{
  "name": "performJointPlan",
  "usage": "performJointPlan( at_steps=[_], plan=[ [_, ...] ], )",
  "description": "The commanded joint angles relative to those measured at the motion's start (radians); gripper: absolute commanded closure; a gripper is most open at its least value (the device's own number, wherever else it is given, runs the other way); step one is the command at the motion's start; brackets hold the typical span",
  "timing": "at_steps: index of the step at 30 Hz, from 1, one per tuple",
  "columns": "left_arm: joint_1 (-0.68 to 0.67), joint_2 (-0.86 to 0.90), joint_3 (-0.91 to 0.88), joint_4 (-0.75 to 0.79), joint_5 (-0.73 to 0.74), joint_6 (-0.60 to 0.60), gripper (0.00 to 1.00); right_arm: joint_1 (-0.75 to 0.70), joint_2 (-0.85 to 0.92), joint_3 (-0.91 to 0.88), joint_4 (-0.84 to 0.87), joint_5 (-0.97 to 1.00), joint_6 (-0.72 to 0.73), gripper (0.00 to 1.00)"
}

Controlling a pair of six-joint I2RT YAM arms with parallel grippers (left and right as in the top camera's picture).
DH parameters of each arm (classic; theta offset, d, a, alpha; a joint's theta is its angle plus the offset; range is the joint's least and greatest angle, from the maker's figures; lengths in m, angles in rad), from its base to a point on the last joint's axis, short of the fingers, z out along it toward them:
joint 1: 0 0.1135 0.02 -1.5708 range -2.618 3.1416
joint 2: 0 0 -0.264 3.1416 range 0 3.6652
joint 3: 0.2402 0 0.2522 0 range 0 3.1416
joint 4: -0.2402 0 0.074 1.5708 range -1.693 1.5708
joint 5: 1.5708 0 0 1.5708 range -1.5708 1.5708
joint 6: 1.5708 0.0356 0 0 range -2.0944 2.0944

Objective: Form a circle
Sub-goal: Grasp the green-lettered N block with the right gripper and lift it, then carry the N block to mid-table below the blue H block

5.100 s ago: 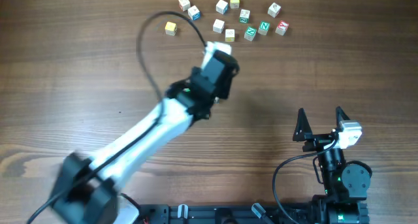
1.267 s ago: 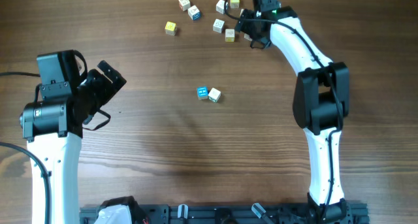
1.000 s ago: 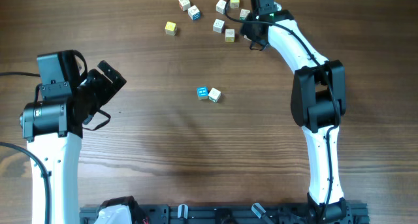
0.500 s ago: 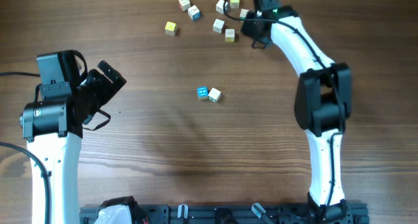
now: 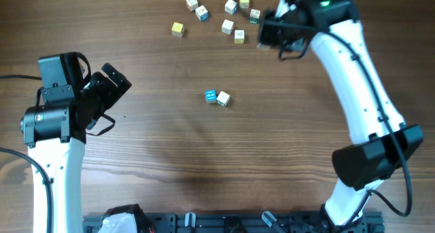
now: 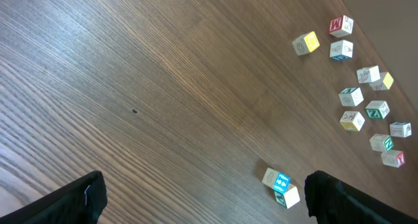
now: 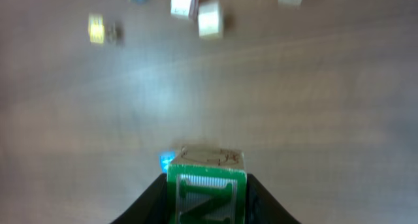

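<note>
Right gripper (image 7: 206, 185) is clamping a green-letter cube (image 7: 208, 160) up by the loose cubes (image 5: 228, 26), left gripper (image 6: 204, 191) is hanging wide open, and the circle (image 5: 217, 98) is only two touching cubes mid-table, so a sloppy drop-in is risking knocking them apart.

The right claw (image 7: 207, 208) has risen off the scatter (image 5: 239, 36), apparently gripping a green-lettered cube (image 7: 206, 178).
</note>
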Motion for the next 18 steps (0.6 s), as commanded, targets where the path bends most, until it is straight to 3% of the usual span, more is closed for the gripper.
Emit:
performJointPlan(
  at_steps=[1,6,11,18],
  plan=[
    [0.007,-0.008,0.007,0.001,0.005,-0.006,0.00,0.119,0.004,-0.016,-0.013,-0.031,0.013,0.67],
    [0.007,-0.008,0.007,0.001,0.005,-0.006,0.00,0.254,0.005,-0.092,0.014,0.053,0.093,0.68],
    [0.007,-0.008,0.007,0.001,0.005,-0.006,0.00,0.373,0.005,-0.304,0.200,0.053,0.140,0.68],
    [0.007,-0.008,0.007,0.007,0.005,-0.007,0.00,0.437,0.005,-0.420,0.370,0.053,0.195,0.68]
  ],
)
